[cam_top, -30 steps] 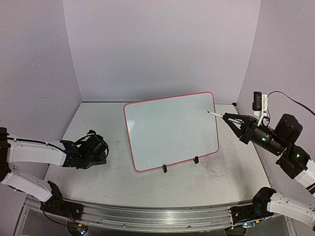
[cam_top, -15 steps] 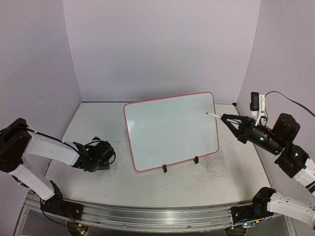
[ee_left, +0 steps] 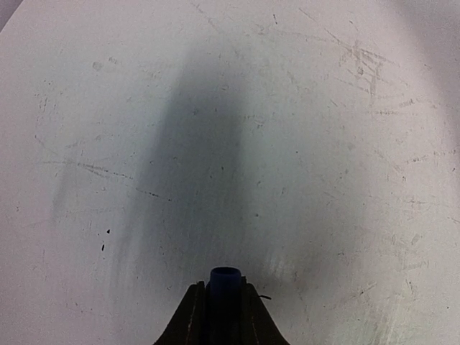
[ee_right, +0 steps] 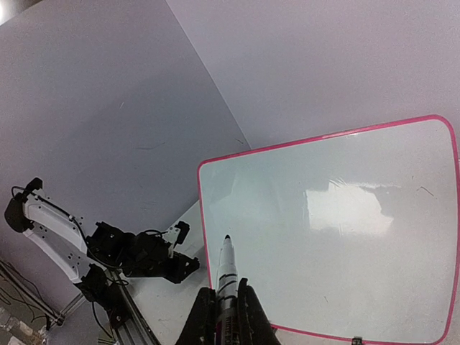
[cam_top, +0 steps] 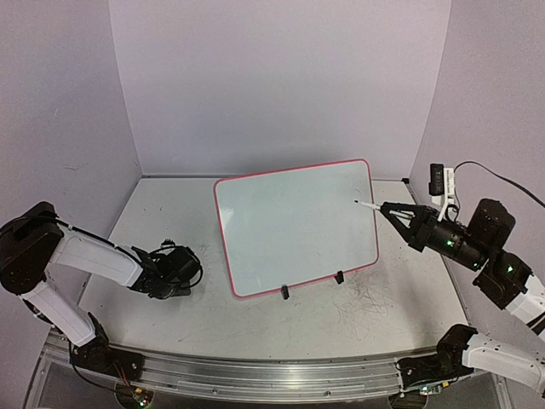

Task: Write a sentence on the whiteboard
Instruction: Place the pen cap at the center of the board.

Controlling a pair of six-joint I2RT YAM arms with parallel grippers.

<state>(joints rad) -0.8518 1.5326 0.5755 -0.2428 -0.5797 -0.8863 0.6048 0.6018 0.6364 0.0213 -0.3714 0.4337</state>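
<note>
Lilac walls (cam_top: 281,85) enclose a scuffed tabletop (cam_top: 341,328), where the whiteboard (cam_top: 294,226) stands tilted at centre on black clip feet (cam_top: 284,293). At 3 o'clock the right gripper (cam_top: 398,213) is clamped on a marker (cam_top: 368,204), its tip by the board's right edge. At 9 o'clock the left gripper (ee_left: 223,291), low over the table, pinches a blue tube (ee_left: 225,277).

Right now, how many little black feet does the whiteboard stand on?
2. One clip foot sits under the lower edge of the whiteboard, left of its middle; the other clip foot is further right on that edge. Any behind the board would be hidden.
</note>
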